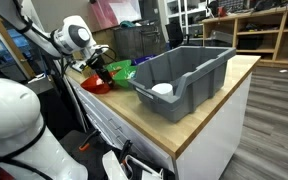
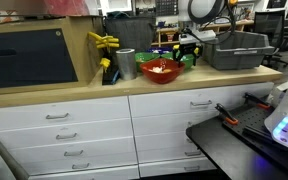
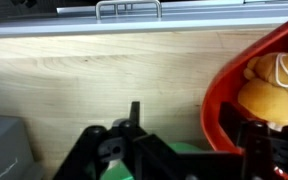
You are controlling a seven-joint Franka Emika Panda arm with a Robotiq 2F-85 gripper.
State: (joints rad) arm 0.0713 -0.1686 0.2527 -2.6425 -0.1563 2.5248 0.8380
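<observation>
At the lower left edge of the wrist view a corner of the grey bin (image 3: pixel 2 145) is seen, set on the wooden counter (image 3: pixel 104 70). To its right the gripper (image 3: pixel 184 150) is seen coming in from the bottom edge. Its fingers (image 3: pixel 102 150) are spread well apart and nothing is pinched between them. A patch of green (image 3: pixel 189 152) is seen low between them; what it is cannot be told from this view. Further right the red bowl (image 3: pixel 224 110) is found on the counter, its near rim placed between the two fingers, so that one finger is seen outside the bowl and the other over its inside. A tan plush teddy bear is seen lying in the bowl.

In an exterior view the counter is read from the left as follows: a dark cabinet (image 2: pixel 29 55), a yellow tool (image 2: pixel 104 42), a metal can (image 2: pixel 124 63), then the red bowl (image 2: pixel 161 70). The gripper (image 2: pixel 189 45) is seen just above and beside the bowl, over a green container (image 2: pixel 187 60). A grey bin (image 2: pixel 237 50) is placed at the right end. White drawers (image 2: pixel 74 125) are seen beneath the counter.

In an exterior view the gripper (image 1: pixel 100 70) is seen low over the red bowl (image 1: pixel 96 86), with the grey bin (image 1: pixel 184 75) to the right.
</observation>
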